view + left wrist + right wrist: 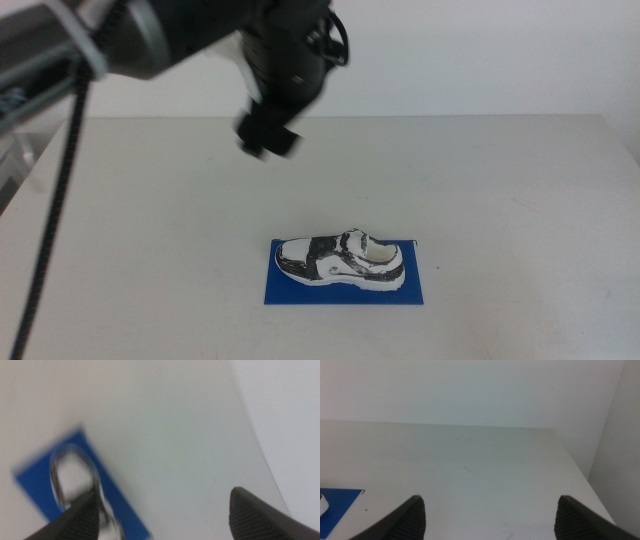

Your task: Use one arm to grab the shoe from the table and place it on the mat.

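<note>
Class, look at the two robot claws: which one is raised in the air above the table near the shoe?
The left claw, on the dark arm entering from the left, hangs open above the white table. The right claw is absent from the middle view.

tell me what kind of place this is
Probably a robot lab or test bench: a bare white table against a plain wall, a dark robot arm with cables overhead, and only a shoe lying on a blue mat.
</note>
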Controlling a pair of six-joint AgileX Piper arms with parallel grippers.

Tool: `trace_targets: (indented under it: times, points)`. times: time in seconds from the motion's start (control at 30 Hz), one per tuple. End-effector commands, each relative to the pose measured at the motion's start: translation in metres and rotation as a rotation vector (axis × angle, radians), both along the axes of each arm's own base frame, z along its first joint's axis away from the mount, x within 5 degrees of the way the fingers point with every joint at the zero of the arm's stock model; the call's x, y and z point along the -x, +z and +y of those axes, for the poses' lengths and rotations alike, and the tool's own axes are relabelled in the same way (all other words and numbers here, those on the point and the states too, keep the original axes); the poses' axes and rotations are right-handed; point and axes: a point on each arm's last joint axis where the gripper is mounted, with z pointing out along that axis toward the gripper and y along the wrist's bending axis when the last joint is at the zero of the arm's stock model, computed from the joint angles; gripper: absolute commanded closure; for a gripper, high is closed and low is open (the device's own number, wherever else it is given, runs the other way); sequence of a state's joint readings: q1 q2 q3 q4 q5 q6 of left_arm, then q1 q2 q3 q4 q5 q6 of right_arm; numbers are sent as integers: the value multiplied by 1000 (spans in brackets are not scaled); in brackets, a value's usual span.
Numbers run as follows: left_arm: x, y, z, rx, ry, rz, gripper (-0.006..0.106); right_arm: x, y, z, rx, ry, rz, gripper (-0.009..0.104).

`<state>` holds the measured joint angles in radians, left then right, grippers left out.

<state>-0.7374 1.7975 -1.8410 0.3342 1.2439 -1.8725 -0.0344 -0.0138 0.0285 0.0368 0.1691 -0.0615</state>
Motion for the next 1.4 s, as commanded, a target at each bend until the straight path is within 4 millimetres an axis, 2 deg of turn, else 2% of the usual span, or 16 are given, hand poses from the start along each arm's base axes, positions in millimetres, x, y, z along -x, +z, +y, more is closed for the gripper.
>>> trace_targets:
  times: [0.0, 0.3, 0.4, 0.53, 0.63, 0.83, 0.93, 1.03, 1.2, 1.37]
  points:
    - [11, 37, 27, -179, -73, -120, 14, 2, 12, -1, 25, -8, -109, 29]
    - [0, 61, 52, -755, -319, -291, 14, 2, 12, -1, 25, -8, -109, 29]
    - [-2, 68, 57, -950, -405, -299, 14, 2, 12, -1, 25, -8, -109, 29]
    - [-3, 70, 59, -1096, -539, -263, 14, 2, 12, -1, 25, -8, -109, 29]
    - [-3, 71, 58, -1092, -537, -270, 14, 2, 12, -1, 25, -8, -109, 29]
    - [3, 85, 70, -1103, -458, -312, 14, 2, 12, -1, 25, -8, -109, 29]
    - [5, 90, 92, -962, -473, -280, 14, 2, 12, -1, 25, -8, -109, 29]
    - [6, 96, 118, -846, -558, -274, 14, 2, 12, -1, 25, -8, -109, 29]
    - [17, 125, 147, -885, -725, -424, 14, 2, 12, -1, 25, -8, -109, 29]
    - [33, 141, 174, -865, -751, -512, 14, 2, 12, -1, 25, -8, -109, 29]
